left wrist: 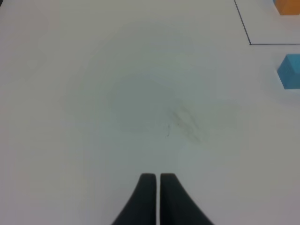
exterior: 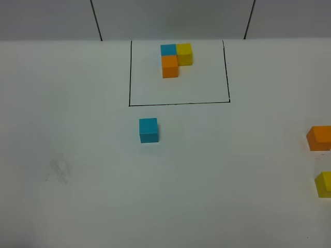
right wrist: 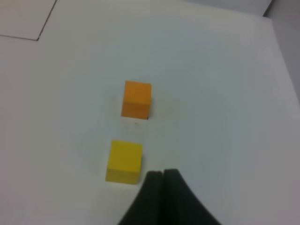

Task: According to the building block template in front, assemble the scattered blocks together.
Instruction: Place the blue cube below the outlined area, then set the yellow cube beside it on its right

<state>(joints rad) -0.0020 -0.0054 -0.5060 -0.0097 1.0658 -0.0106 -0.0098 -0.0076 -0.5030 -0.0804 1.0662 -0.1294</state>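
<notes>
The template [exterior: 176, 59] is an L of blue, yellow and orange cubes inside a black-line frame [exterior: 129, 77] at the back of the white table. A loose blue cube [exterior: 148, 129] sits just in front of the frame; it also shows in the left wrist view [left wrist: 290, 71]. A loose orange cube [exterior: 320, 137] and a loose yellow cube [exterior: 324, 184] lie at the right. The right wrist view shows the orange cube [right wrist: 137, 99] and the yellow cube [right wrist: 123, 161] close ahead of my shut, empty right gripper [right wrist: 162, 174]. My left gripper [left wrist: 158, 176] is shut and empty over bare table. Neither gripper shows in the exterior view.
A faint grey smudge [exterior: 59, 168] marks the table at the left. Two dark lines [exterior: 96, 20] run up the wall behind the table. The table's right edge [right wrist: 281, 61] runs well to the right of the orange and yellow cubes.
</notes>
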